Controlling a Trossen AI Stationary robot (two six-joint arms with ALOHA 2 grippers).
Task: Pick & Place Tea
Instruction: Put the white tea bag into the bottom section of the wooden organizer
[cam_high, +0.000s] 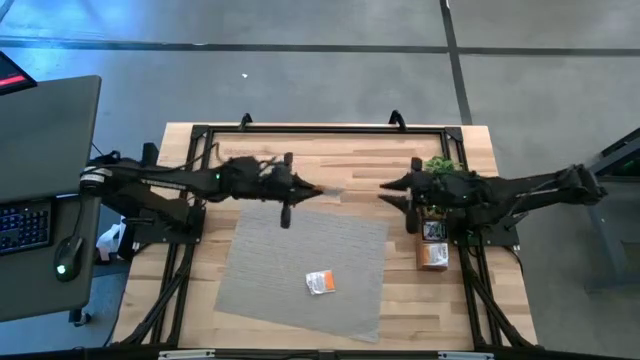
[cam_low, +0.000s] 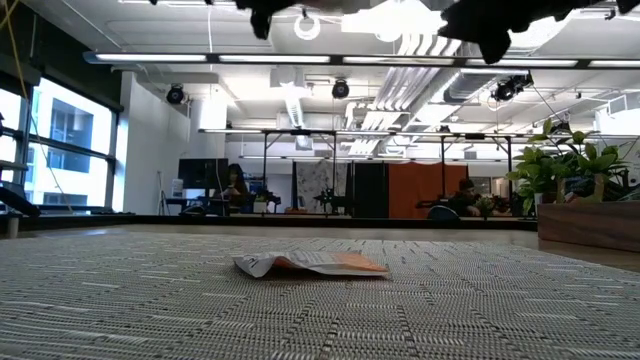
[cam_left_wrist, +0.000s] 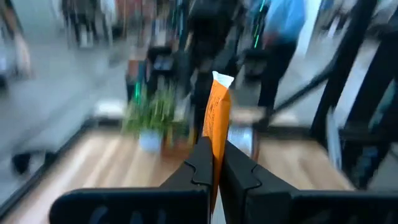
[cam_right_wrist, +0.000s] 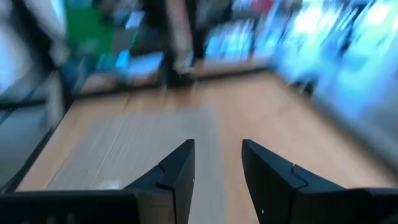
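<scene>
While my left gripper (cam_left_wrist: 212, 163) hangs above the far edge of the grey mat (cam_high: 270, 275), its fingers are pressed together on an orange tea sachet (cam_left_wrist: 217, 115), which stands on edge, its long axis running straight out past my fingertips. Seen from above, a second sachet (cam_high: 320, 283), white with orange, lies flat on the mat at about six o'clock from that gripper, well apart from it and below it. My right gripper (cam_right_wrist: 217, 163) sits across the table at three o'clock from the left one, near the small green plant (cam_high: 443, 166) and the narrow wooden tray (cam_high: 433, 245); its fingers are spread with nothing between them. I judge the coming move to be a handover of the pinched sachet, and the left arm is the one placed to give it, since it already carries the tea over the mat.
</scene>
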